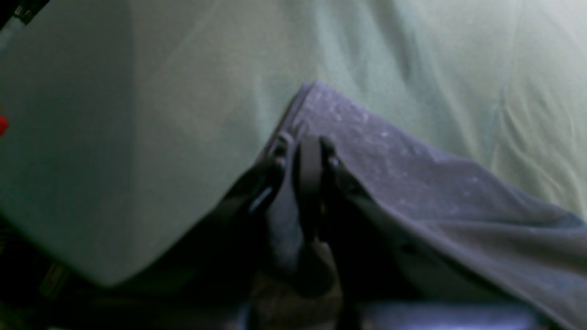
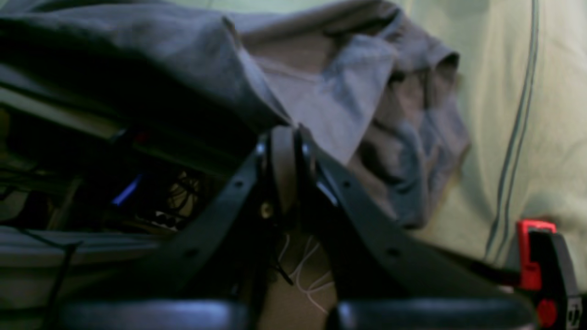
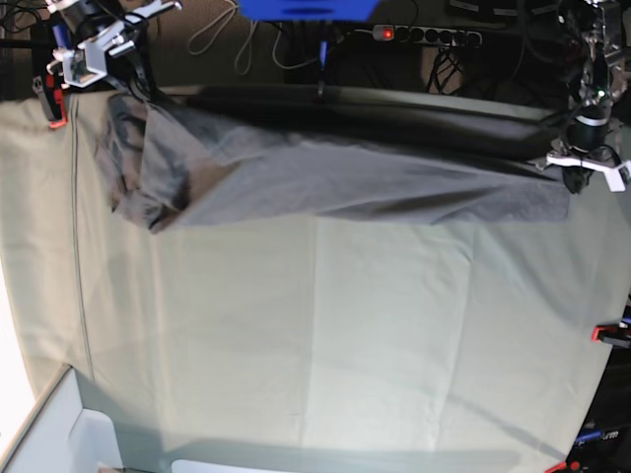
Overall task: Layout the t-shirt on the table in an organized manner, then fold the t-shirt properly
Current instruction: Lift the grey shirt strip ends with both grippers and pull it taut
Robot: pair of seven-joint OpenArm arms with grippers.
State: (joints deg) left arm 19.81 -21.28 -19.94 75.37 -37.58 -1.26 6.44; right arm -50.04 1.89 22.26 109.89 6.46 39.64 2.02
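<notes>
Both claws clamped on cloth: left gripper (image 1: 302, 153) pinches a corner of the t-shirt (image 3: 325, 172), right gripper (image 2: 284, 137) has jaws closed on another edge of it. Shirt is stretched in a long band between them along the far edge of the table (image 3: 315, 335), bunched up near the right gripper's end, beside a red clamp (image 2: 532, 256).

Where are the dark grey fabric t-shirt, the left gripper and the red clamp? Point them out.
dark grey fabric t-shirt (image 3: 325, 182), base view, middle of the stretched body.
left gripper (image 1: 305, 151), left wrist view, between fingertips.
red clamp (image 2: 532, 256), right wrist view, red jaw.
</notes>
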